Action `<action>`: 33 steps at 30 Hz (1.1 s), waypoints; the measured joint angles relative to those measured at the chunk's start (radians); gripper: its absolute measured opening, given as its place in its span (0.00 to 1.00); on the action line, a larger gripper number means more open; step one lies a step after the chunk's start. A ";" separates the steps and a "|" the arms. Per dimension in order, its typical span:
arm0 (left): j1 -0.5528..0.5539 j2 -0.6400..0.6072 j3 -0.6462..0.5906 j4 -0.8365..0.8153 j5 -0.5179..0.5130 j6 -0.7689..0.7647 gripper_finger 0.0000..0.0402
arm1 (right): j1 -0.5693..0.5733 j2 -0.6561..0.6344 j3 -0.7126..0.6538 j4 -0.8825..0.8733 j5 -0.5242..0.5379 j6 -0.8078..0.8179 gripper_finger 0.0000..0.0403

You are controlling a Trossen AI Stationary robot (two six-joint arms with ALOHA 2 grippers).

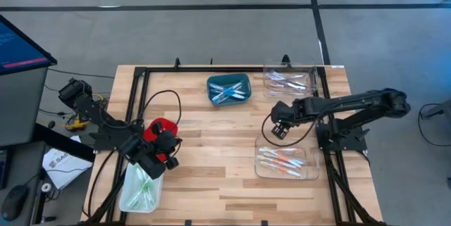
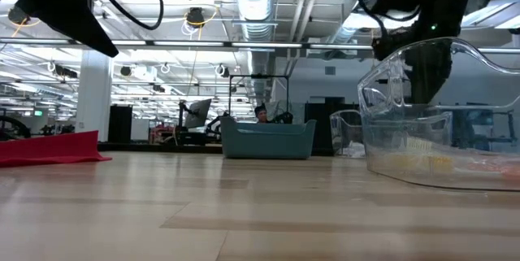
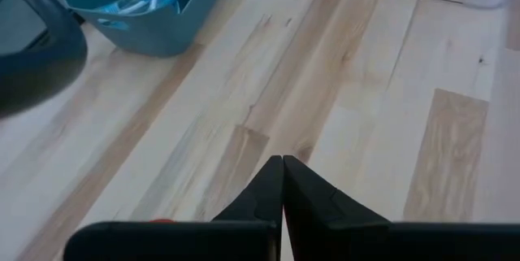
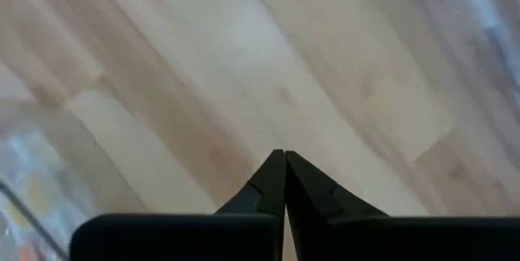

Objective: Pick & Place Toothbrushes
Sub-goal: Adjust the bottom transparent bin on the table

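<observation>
Butcher-block counter [image 1: 211, 177] under me: my right claw [image 1: 280, 129] hangs clenched on nothing, orange toothbrushes [image 1: 282, 161] lying crosswise in the clear tray [image 1: 262, 171] just toward the front edge. Left claw [image 1: 163, 154], clenched empty, sits above the green toothbrushes [image 1: 143, 184].

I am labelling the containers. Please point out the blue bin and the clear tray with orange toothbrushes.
blue bin [image 1: 229, 89]: high view, on its inside among the brushes.
clear tray with orange toothbrushes [image 1: 262, 170]: high view, on its near-left rim.
</observation>
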 joint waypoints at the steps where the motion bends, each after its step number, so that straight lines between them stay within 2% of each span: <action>1: 0.000 0.000 0.000 0.001 0.001 0.000 0.00 | 0.005 0.014 0.000 -0.001 -0.011 0.000 0.00; 5: -0.005 0.000 0.000 0.006 0.003 0.000 0.00 | 0.032 0.068 0.000 0.006 -0.041 0.000 0.00; 10: -0.008 0.000 0.000 0.009 0.003 0.000 0.00 | 0.072 0.089 0.034 0.026 0.048 -0.010 0.00; 18: -0.008 0.000 0.000 0.025 -0.005 0.003 0.00 | 0.132 0.108 0.189 0.279 0.083 -0.181 0.00; 24: -0.028 0.000 -0.001 0.037 -0.005 0.003 0.00 | 0.207 0.259 0.284 0.301 0.079 -0.185 0.00; 33: -0.064 0.001 -0.001 0.049 -0.005 0.001 0.00 | 0.284 0.551 0.506 0.096 0.034 -0.185 0.00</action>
